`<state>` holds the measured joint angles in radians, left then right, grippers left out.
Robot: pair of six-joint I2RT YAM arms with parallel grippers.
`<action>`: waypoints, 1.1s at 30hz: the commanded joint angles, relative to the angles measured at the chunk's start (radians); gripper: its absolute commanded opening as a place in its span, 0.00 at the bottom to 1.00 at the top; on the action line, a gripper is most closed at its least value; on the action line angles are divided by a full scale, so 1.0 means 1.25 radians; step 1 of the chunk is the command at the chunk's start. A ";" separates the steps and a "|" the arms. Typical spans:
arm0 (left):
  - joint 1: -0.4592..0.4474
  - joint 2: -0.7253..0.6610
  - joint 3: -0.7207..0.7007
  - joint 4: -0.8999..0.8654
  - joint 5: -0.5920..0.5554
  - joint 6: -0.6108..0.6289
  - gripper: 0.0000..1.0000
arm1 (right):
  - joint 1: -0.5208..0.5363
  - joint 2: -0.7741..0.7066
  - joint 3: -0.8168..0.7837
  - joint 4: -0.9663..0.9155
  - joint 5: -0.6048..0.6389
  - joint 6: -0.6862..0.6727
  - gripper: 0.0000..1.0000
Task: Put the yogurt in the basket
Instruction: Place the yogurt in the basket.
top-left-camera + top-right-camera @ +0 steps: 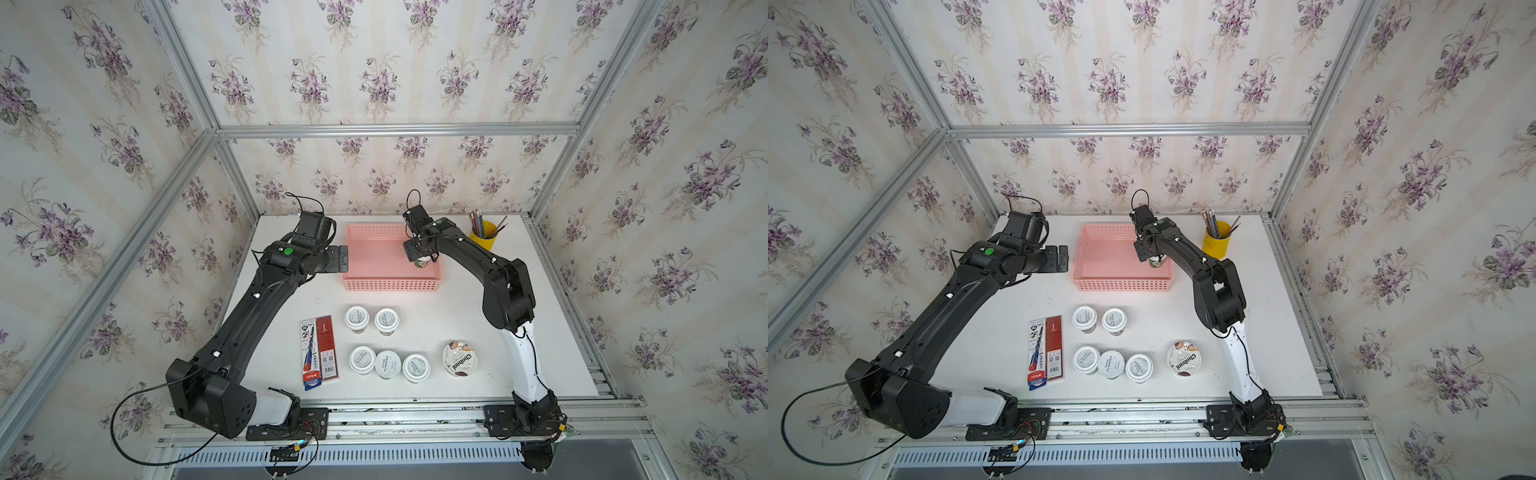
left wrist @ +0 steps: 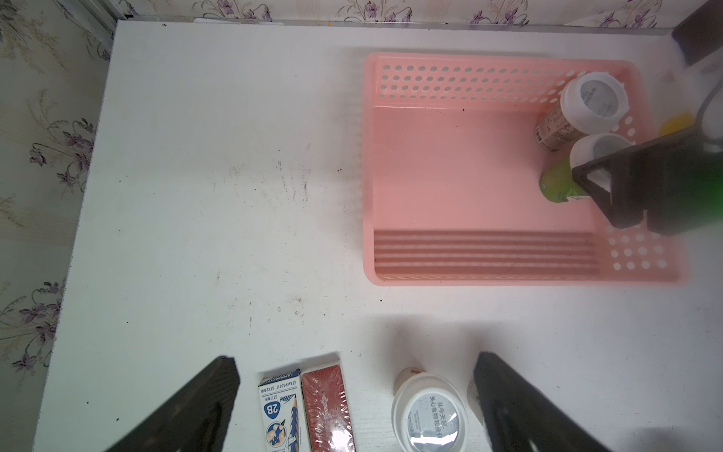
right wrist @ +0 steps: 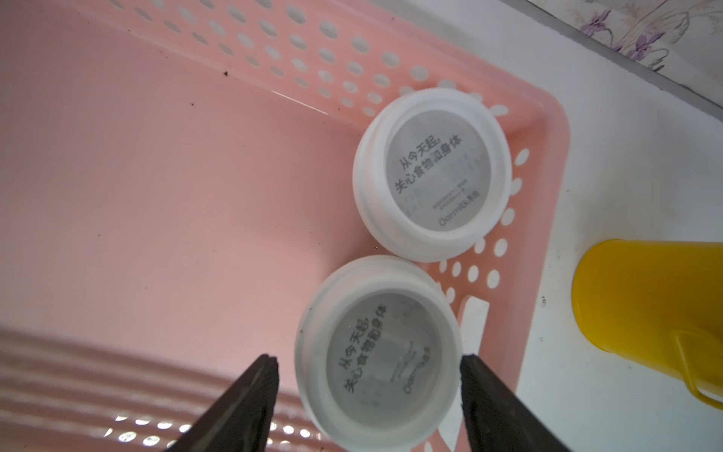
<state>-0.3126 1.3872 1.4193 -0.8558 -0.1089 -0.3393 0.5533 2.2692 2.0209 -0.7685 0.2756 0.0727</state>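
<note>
Left gripper [image 1: 343, 258] hangs spread wide and empty just beside the basket [image 1: 390, 285], at its left wall. Toward the front lie two pencil boxes [image 1: 319, 353], then five small yogurt cups [image 1: 387, 364] upright on the table [image 1: 457, 299] (two behind, three in front) and the Chobani cup [image 1: 460, 359]. In the basket's far right corner stands a corner cup [image 3: 432, 176]. Beside it, the right gripper [image 3: 369, 362] straddles a green-sided cup [image 2: 557, 186], fingers parted with a slim gap on one side. A yellow pencil cup [image 1: 483, 235] stands to the basket's right.

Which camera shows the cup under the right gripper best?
The right wrist view: the cup shows close, lid print legible. The left wrist view shows its green side, partly hidden; both top views show only a sliver.
</note>
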 commanded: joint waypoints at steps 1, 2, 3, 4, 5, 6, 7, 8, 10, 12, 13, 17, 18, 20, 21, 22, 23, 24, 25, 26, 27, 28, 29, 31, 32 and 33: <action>0.001 -0.003 0.002 0.008 -0.007 0.008 0.99 | 0.000 -0.009 0.002 -0.012 0.017 -0.009 0.76; 0.002 -0.005 0.002 0.006 -0.009 0.009 0.99 | -0.001 -0.009 0.002 -0.014 0.022 -0.011 0.76; 0.001 -0.007 0.001 0.008 -0.010 0.009 0.99 | -0.001 -0.009 0.001 -0.015 0.026 -0.011 0.76; 0.001 -0.008 0.001 0.008 -0.010 0.007 0.99 | -0.001 -0.010 0.000 -0.015 0.027 -0.010 0.76; 0.001 -0.009 0.000 0.008 -0.008 0.008 0.99 | -0.001 -0.010 -0.003 -0.015 0.028 -0.011 0.76; 0.001 -0.009 0.001 0.008 -0.007 0.008 0.99 | -0.001 -0.011 -0.006 -0.014 0.029 -0.009 0.76; 0.001 -0.009 0.001 0.008 -0.006 0.007 0.99 | -0.001 -0.011 -0.009 -0.014 0.031 -0.010 0.76; 0.001 -0.010 0.000 0.007 -0.007 0.008 0.99 | -0.031 -0.013 -0.013 -0.012 0.033 -0.010 0.76; 0.001 -0.012 -0.002 0.006 -0.007 0.007 0.99 | -0.032 -0.015 -0.021 -0.009 0.036 -0.008 0.76; 0.002 -0.013 -0.004 0.007 -0.007 0.007 0.99 | -0.033 -0.018 -0.030 -0.005 0.040 -0.007 0.76; 0.001 -0.013 -0.004 0.007 -0.006 0.008 0.99 | -0.033 -0.019 -0.034 -0.004 0.042 -0.007 0.76; 0.002 -0.013 -0.005 0.008 -0.005 0.005 0.99 | -0.034 -0.026 -0.043 0.000 0.040 -0.005 0.76; 0.001 -0.013 -0.005 0.009 -0.005 0.008 0.99 | -0.034 -0.028 -0.043 0.002 0.034 -0.005 0.76; 0.001 -0.013 -0.004 0.009 -0.007 0.008 0.99 | -0.034 -0.031 -0.042 0.007 0.013 -0.002 0.76; 0.001 -0.013 -0.004 0.008 -0.007 0.007 0.99 | -0.034 -0.034 -0.041 0.009 0.004 -0.002 0.76; 0.001 -0.014 -0.004 0.008 -0.010 0.008 0.99 | -0.034 -0.036 -0.039 0.010 -0.004 -0.002 0.76; 0.001 -0.014 -0.004 0.007 -0.010 0.008 0.99 | -0.034 -0.039 -0.040 0.012 -0.010 -0.002 0.76; 0.001 -0.015 -0.007 0.008 -0.011 0.007 0.99 | -0.034 -0.042 -0.038 0.012 -0.016 -0.002 0.76; 0.001 -0.015 -0.006 0.009 -0.012 0.007 0.99 | -0.034 -0.046 -0.037 0.012 -0.027 -0.001 0.76; 0.001 -0.015 -0.007 0.009 -0.012 0.007 0.99 | -0.034 -0.051 -0.037 0.014 -0.037 -0.001 0.76; 0.001 -0.015 -0.009 0.010 -0.011 0.007 0.99 | -0.034 -0.056 -0.036 0.013 -0.050 -0.001 0.76; 0.002 -0.014 -0.009 0.012 -0.009 0.007 0.99 | -0.034 -0.064 -0.037 0.015 -0.063 0.001 0.76; 0.001 -0.013 -0.008 0.012 -0.005 0.009 0.99 | -0.034 -0.072 -0.038 0.015 -0.074 0.006 0.76; 0.001 -0.009 -0.007 0.013 0.003 0.008 0.99 | -0.036 -0.091 -0.050 0.019 -0.099 0.016 0.77; 0.001 -0.005 -0.005 0.012 0.006 0.008 0.99 | -0.039 -0.106 -0.067 0.030 -0.109 0.022 0.77; 0.001 -0.001 -0.004 0.010 0.007 0.006 0.99 | -0.043 -0.123 -0.089 0.041 -0.118 0.030 0.77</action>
<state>-0.3126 1.3754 1.4101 -0.8555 -0.1093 -0.3393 0.5076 2.1525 1.9434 -0.7444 0.1879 0.0792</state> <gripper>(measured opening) 0.989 0.768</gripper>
